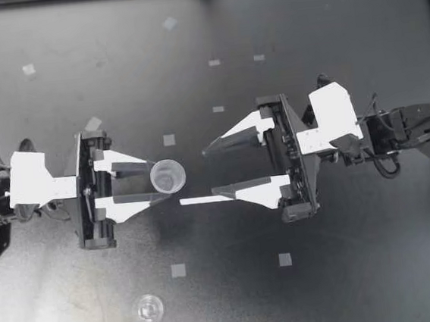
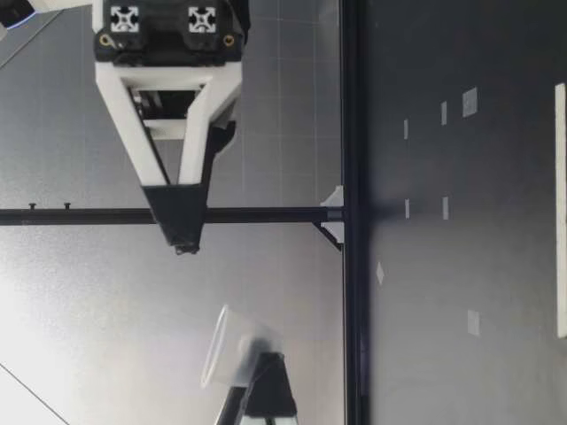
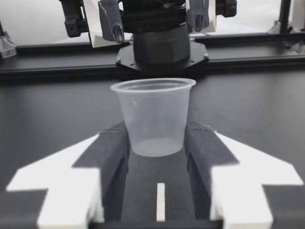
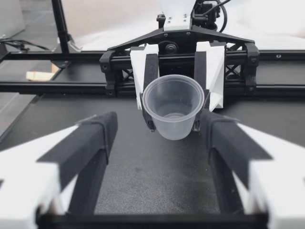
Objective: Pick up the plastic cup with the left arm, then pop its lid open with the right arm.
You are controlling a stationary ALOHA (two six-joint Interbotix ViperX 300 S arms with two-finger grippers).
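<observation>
Closest to the lens, the dark pads (image 3: pixel 112 148) of my left hand (image 1: pixel 158 182) pinched the clear plastic cup (image 1: pixel 168 175) from both sides, low on its tapered wall. The hand was closed only as far as the cup's width allowed. The cup hung in the air well above the bench (image 1: pixel 326 287), mouth up and leaning slightly toward my right hand (image 1: pixel 210 171). It looked empty. That hand faced it from just ahead of the left fingertips, spread wide and holding nothing, its tips near the rim but not touching.

A white strip (image 1: pixel 196 201) lay on the bench under the right hand's tips. A second clear round piece (image 1: pixel 148 310) sat well apart, off to the side of the left hand, and pale tape squares (image 1: pixel 169 140) dotted the surface.

As I judged it, the grip was the weak point. The wall was thin and sloped, so a harder squeeze could buckle it or pop the cup upward out of the pads, and a knock on the rim from the right hand could tip it free
</observation>
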